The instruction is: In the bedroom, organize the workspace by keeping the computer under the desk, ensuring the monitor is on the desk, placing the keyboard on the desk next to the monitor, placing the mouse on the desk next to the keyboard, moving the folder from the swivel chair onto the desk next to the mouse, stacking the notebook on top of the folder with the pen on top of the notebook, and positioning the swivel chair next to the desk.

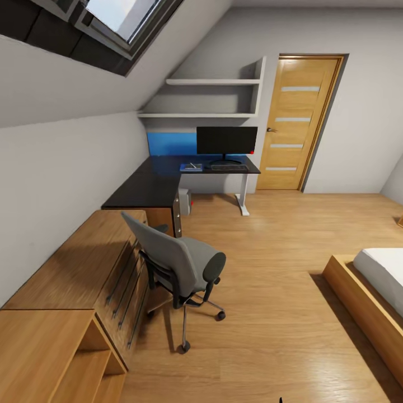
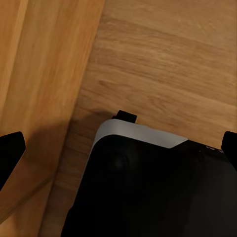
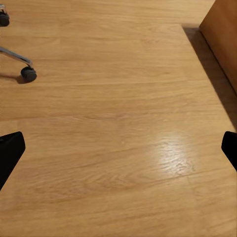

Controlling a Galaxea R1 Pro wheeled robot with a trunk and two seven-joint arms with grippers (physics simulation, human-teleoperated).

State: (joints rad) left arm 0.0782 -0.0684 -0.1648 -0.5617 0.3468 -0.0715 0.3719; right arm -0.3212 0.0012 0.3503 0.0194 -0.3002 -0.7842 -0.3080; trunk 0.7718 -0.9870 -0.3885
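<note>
Both grippers, left gripper (image 2: 118, 148) and right gripper (image 3: 118, 153), are hanging wide open, holding nothing, while the swivel chair (image 1: 179, 263) is standing well short of the worktop (image 1: 168, 179).

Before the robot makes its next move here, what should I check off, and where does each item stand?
1. Monitor on desk: ok.
2. Keyboard beside the monitor: ok.
3. Computer under the desk: ok.
4. Swivel chair next to the desk: not ok, it stands apart by the wooden cabinet.
5. Folder off the chair seat: cannot tell, the backrest hides the seat.
6. Left gripper and right gripper empty: ok, both open.
</note>
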